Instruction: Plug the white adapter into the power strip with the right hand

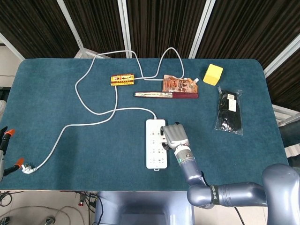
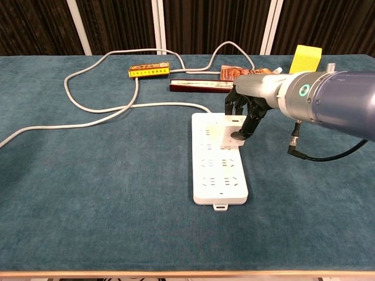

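Near the front middle of the blue surface [image 1: 56, 98] lies the white strip [image 2: 218, 161], long axis running away from the robot, its cable [image 1: 101, 110] looping back toward the far edge and round to a plug [image 1: 27, 167] at the near left corner. On the strip's far right part sits the white adapter [image 2: 231, 129], under the right hand [image 2: 245, 111]. That hand comes in from the right, its dark fingers [image 2: 246, 124] curled down around the adapter, grasping it against the strip. Whether the adapter's pins are fully seated cannot be told from either view; in the head view the hand [image 1: 172, 136] covers the adapter altogether.

Only orange-tipped parts at the far left edge of the head view [image 1: 6, 140] belong to the left hand, its fingers standing well apart, open.

Toward the far side, left to right, lie a small yellow box [image 1: 122, 80], a long dark-red packet [image 1: 166, 94] with an orange pouch [image 1: 178, 84] just behind it, and a yellow block [image 1: 213, 74]. A clear bag of black stuff [image 1: 229, 111] lies near the right edge, well apart from the strip.
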Robot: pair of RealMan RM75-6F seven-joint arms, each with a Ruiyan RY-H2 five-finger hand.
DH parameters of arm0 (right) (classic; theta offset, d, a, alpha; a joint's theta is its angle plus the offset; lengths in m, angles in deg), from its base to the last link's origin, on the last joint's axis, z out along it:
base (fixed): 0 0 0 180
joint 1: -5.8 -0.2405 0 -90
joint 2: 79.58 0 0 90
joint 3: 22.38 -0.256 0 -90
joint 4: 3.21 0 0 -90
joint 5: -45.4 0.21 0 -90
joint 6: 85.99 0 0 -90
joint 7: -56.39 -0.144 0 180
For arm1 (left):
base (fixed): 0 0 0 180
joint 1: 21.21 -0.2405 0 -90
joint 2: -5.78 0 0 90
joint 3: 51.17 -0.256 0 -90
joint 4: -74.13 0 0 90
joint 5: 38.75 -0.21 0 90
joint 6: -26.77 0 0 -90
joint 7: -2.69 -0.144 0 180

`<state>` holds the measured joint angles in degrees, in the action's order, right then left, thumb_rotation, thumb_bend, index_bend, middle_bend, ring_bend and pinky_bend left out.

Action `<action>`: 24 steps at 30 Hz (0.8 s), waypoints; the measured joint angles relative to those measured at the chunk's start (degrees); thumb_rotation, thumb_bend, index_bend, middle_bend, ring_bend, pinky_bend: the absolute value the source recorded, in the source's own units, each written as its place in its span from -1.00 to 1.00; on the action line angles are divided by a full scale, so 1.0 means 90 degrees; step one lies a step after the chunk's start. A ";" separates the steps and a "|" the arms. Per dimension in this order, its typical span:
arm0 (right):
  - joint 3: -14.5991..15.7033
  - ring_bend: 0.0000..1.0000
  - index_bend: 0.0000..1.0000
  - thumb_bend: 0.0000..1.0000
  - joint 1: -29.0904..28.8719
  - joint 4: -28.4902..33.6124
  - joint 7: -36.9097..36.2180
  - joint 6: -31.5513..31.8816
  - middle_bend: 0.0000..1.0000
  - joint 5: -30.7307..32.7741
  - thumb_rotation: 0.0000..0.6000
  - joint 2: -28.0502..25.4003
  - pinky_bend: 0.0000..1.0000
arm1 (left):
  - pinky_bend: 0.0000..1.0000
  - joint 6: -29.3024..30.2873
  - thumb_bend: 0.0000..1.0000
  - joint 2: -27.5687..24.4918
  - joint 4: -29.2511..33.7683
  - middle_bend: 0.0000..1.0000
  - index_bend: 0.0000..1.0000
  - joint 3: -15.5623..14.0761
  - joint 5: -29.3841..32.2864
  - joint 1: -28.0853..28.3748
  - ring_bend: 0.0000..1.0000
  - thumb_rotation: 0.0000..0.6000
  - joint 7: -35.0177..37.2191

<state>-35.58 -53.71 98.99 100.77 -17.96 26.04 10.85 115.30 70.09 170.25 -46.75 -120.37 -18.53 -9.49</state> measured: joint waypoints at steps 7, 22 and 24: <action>-0.0008 -0.06 0.39 0.06 0.0003 -0.0064 0.0036 -0.0034 0.20 0.0040 1.00 0.0022 -0.55 | -0.98 0.0001 -0.64 0.0002 0.0002 -0.90 -0.74 0.0001 0.0002 0.0000 -1.00 1.00 -0.0008; 0.0012 -0.05 0.40 0.06 -0.0023 -0.0127 0.0158 -0.0091 0.21 0.0084 1.00 0.0054 -0.55 | -0.98 0.0002 -0.64 0.0005 0.0007 -0.90 -0.74 0.0005 0.0013 0.0000 -1.00 1.00 -0.0027; 0.0015 -0.05 0.40 0.06 -0.0030 -0.0140 0.0171 -0.0091 0.21 0.0080 1.00 0.0072 -0.55 | -0.98 0.0002 -0.64 0.0005 0.0007 -0.90 -0.74 0.0005 0.0012 0.0001 -1.00 1.00 -0.0027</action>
<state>-35.45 -53.98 97.73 102.31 -18.79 26.75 11.50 115.32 70.13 170.31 -46.71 -120.27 -18.52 -9.73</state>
